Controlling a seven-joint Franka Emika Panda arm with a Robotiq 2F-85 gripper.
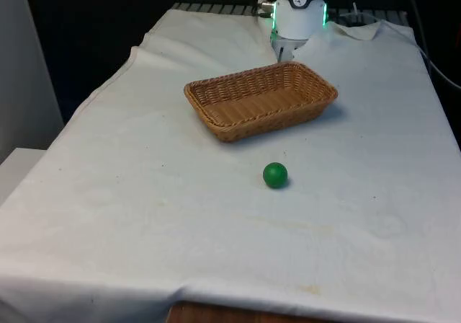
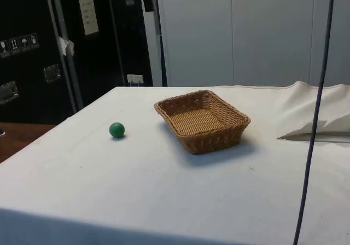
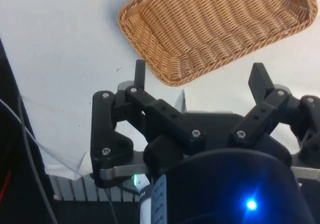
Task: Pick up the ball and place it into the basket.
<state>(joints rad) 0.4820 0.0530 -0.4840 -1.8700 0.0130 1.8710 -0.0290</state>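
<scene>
A small green ball rests on the white cloth, on the near side of the basket in the front view and apart from it. The wicker basket sits mid-table with nothing inside. My gripper hangs high above the cloth beside the basket's far end. It is open, and nothing sits between its two black fingers.
White cloth covers the whole table and bunches into folds at the robot's end. A dark cable hangs down close to the side camera. A thin cable lies on the cloth at the far end.
</scene>
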